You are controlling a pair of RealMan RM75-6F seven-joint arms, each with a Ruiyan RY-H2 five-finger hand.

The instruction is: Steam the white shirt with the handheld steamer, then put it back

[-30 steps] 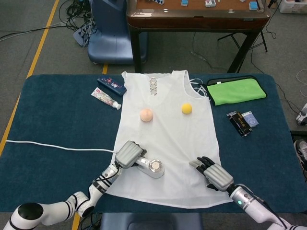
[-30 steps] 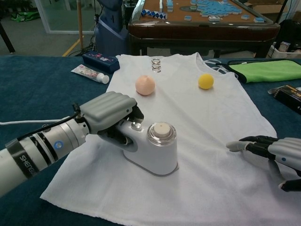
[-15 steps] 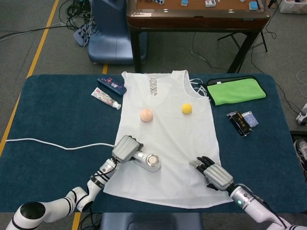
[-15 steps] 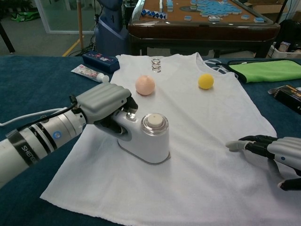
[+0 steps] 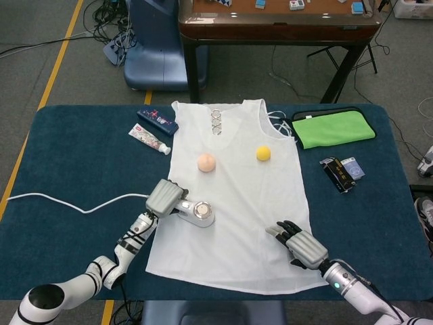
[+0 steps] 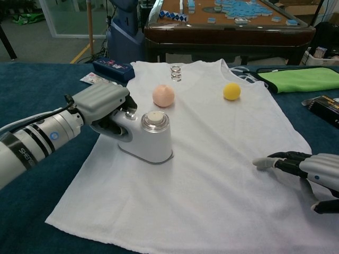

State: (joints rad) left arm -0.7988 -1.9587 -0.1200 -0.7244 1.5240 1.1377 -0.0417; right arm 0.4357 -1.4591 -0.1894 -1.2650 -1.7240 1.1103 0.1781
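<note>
— Under the left hand (image 6: 100, 108): what is held?
— Steamer (image 6: 148, 138), handle wrapped by curled fingers, soleplate kept flat on the shirt (image 5: 237, 203) near its left edge, presumably so steam meets cloth.
— Right hand (image 6: 310, 174)?
— Nothing held; fingers extended, laid on the shirt's right hem, apparently to pin it.
— Cord (image 5: 74, 203)?
— Trailed leftward over the table (image 5: 67, 149).

Blue table (image 5: 67, 156) has the white shirt (image 5: 237, 203) spread out, toothpaste (image 5: 149, 139) just left, green cloth (image 5: 333, 128) to its right.
</note>
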